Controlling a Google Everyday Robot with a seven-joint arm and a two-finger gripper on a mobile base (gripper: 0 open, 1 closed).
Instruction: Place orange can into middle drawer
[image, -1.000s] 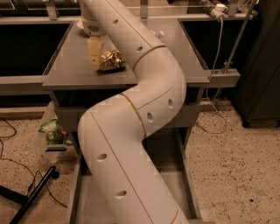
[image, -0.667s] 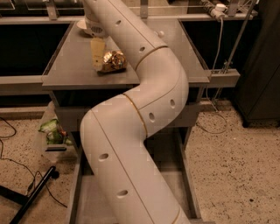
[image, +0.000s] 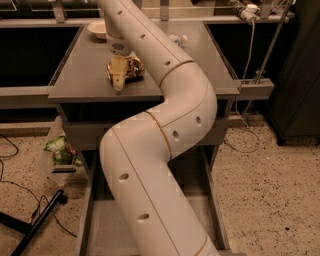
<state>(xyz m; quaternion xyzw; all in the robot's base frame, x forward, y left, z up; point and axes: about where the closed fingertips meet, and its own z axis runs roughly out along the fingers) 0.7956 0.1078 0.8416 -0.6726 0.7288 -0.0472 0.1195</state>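
The orange can (image: 132, 68), shiny gold and mottled, lies on the grey tabletop (image: 80, 75) near its front edge. My gripper (image: 118, 76) hangs from the white arm (image: 165, 130) and points down at the tabletop, over the can's left part, with a finger in front of it. The middle drawer (image: 102, 227) is pulled out below the table. Its grey floor and low side walls show on both sides of the arm, which hides most of it.
A white bowl (image: 98, 29) sits at the table's back left. A clear bottle (image: 177, 38) lies behind the arm. A bin with a green bag (image: 60, 150) stands at the left on the floor. Black stand legs (image: 35, 225) lie at the lower left, and a dark cabinet (image: 297, 75) stands at the right.
My gripper has moved down and toward the table's front edge, over the can's left part. The can has stayed in place.
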